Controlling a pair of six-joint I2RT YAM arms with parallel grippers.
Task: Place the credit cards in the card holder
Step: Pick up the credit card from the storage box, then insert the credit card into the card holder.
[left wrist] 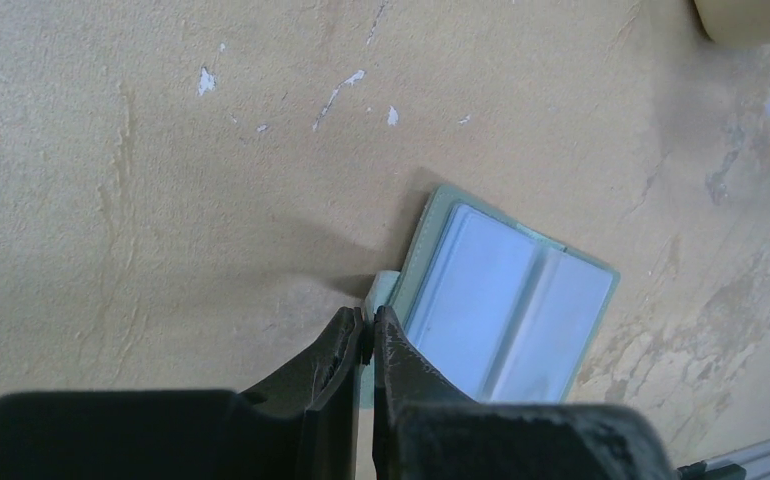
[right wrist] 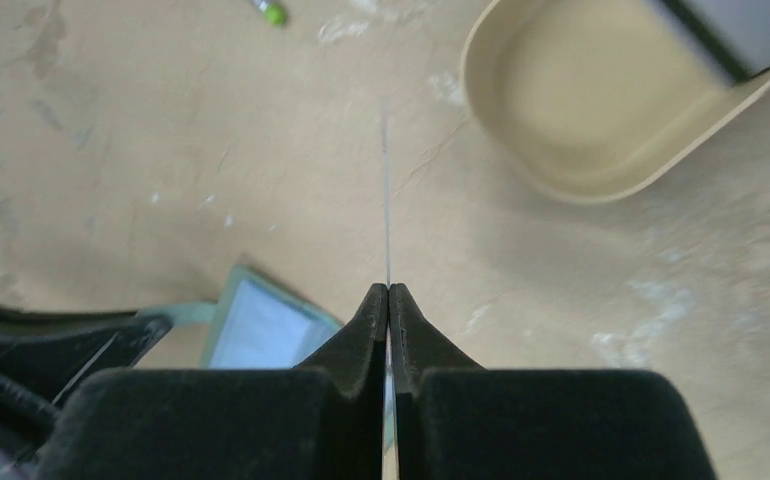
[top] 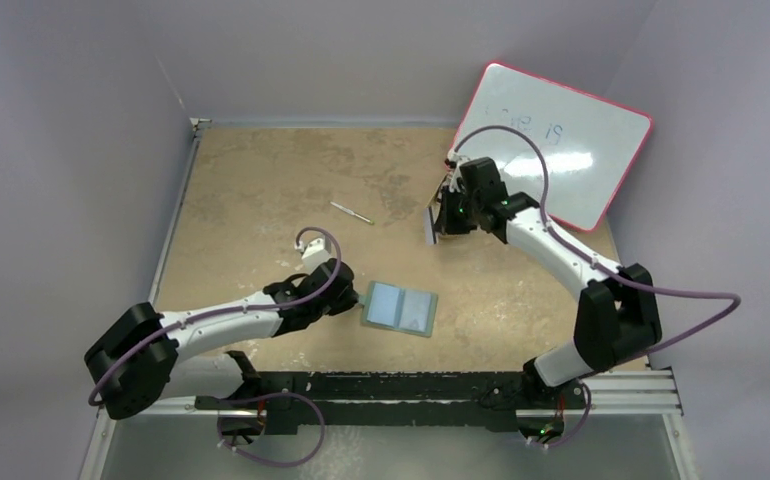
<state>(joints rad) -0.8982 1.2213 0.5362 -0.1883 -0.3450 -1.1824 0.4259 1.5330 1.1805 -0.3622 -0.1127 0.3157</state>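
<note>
The card holder [top: 399, 308] lies open on the table, its pale blue-grey inside facing up [left wrist: 506, 300]. My left gripper [left wrist: 368, 322] is shut on the pale green tab at the holder's left edge; in the top view it [top: 354, 300] sits just left of the holder. My right gripper [right wrist: 389, 290] is shut on one credit card [right wrist: 386, 180], seen edge-on as a thin line standing out past the fingertips. In the top view that gripper [top: 441, 222] hangs above the table's middle-right, well beyond the holder. The card holder [right wrist: 261, 325] shows at lower left of the right wrist view.
A beige oval tray [right wrist: 561, 170] lies on the table to the right of the held card, with a blurred grey thing with a dark band [right wrist: 736, 25] over its far rim. A pink-edged whiteboard [top: 561, 140] leans at the back right. A thin pen [top: 351, 212] lies mid-table.
</note>
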